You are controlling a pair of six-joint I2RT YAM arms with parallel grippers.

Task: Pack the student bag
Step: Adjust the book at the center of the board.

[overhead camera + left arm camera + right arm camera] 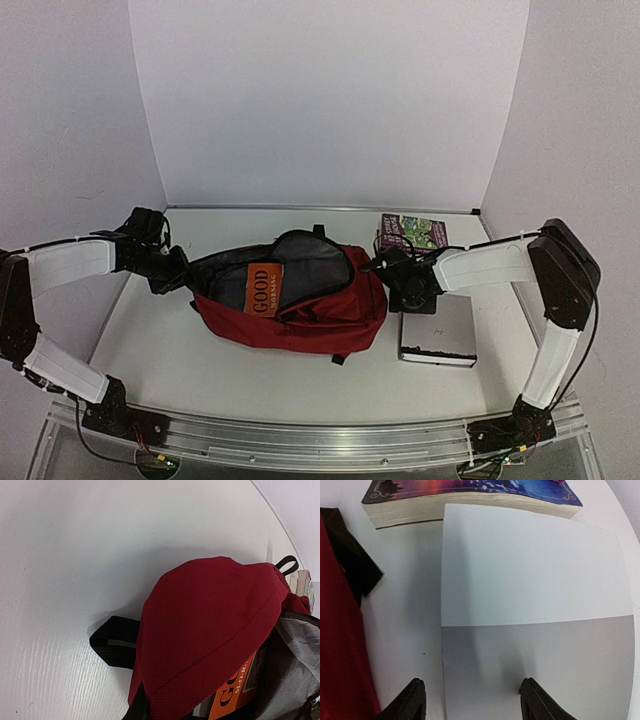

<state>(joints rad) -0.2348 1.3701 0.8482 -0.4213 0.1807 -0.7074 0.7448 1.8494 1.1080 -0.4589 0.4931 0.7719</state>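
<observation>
The student bag (320,310) is a dark-red backpack lying open mid-table, its grey lining showing. An orange book (265,288) lettered "GOOD" stands inside it and also shows in the left wrist view (235,695). My left gripper (178,272) is at the bag's left edge. Its fingers are hidden under raised red fabric (210,630), which it seems to be holding up. My right gripper (474,705) is open and empty, its fingers (412,702) spread just above the grey-and-white book (535,605). That book lies flat to the right of the bag (440,330).
A purple paperback (412,232) lies behind the grey book, near the back wall, and shows in the right wrist view (470,492). A black bag strap (350,560) lies on the table beside the grey book. White walls enclose the table on three sides.
</observation>
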